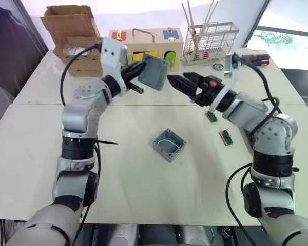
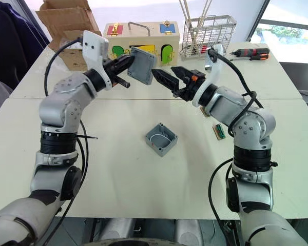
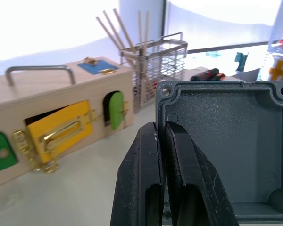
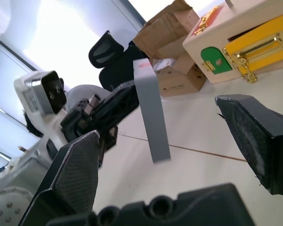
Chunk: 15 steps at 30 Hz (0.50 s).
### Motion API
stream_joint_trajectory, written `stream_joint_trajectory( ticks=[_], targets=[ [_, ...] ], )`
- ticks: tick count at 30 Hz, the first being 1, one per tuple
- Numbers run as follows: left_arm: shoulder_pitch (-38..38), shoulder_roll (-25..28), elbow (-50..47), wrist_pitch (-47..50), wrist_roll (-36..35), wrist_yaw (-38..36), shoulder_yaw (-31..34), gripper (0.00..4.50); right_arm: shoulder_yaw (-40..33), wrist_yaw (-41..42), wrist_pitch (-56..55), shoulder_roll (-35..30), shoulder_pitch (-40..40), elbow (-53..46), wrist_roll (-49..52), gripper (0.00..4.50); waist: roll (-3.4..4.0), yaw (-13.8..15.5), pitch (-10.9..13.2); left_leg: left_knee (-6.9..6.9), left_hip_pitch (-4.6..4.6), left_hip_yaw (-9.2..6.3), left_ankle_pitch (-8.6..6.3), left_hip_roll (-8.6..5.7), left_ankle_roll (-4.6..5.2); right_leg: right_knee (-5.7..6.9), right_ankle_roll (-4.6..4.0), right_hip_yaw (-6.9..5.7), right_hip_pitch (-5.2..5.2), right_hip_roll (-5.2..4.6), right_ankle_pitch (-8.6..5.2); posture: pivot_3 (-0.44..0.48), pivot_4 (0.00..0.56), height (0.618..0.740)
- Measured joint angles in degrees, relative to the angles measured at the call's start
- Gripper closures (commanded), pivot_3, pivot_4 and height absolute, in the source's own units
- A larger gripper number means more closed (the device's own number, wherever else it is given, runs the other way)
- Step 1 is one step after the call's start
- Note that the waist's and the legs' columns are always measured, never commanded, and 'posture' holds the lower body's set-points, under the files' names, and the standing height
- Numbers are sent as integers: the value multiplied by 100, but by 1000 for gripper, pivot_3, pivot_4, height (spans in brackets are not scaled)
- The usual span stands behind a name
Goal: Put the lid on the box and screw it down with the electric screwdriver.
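Observation:
The grey lid (image 1: 154,72) hangs in the air above the table's middle, tilted nearly on edge, with my left gripper (image 1: 142,70) shut on its rim. In the left wrist view the two fingers (image 3: 148,155) pinch the lid (image 3: 226,141) by one side of its rim, its hollow side facing the camera. My right gripper (image 1: 175,79) stands open just to the right of the lid, pointing at it without touching; the lid's edge (image 4: 151,117) is still beyond the spread fingertips (image 4: 80,165). The grey box (image 1: 169,144) sits open on the table below, white wires inside. The electric screwdriver lies at the far right back of the table.
At the back stand a cardboard box (image 1: 72,36), a wooden latch box (image 1: 146,43) and a wire basket (image 1: 210,41) with sticks. A red-and-black screwdriver (image 1: 254,58) lies far right. Two small green connectors (image 1: 226,137) lie right of the grey box.

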Motion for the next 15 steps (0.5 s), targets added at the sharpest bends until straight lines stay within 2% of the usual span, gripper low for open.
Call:
stream_joint_trajectory(
  ticks=[6,15],
  targets=[
    [0,-63,-101,-94,-3,81,-51,4480,1,113,58,-2,-24,50,-34,0,0,-117,0,-4,0,1,0,1,0,2,0,0,-2,1,0,0,150,730],
    [0,-63,-112,-93,-96,78,-51,4480,1,147,123,7,60,49,-40,0,0,-115,0,-6,0,0,0,0,0,2,0,-1,-3,0,0,0,150,730]
  ],
)
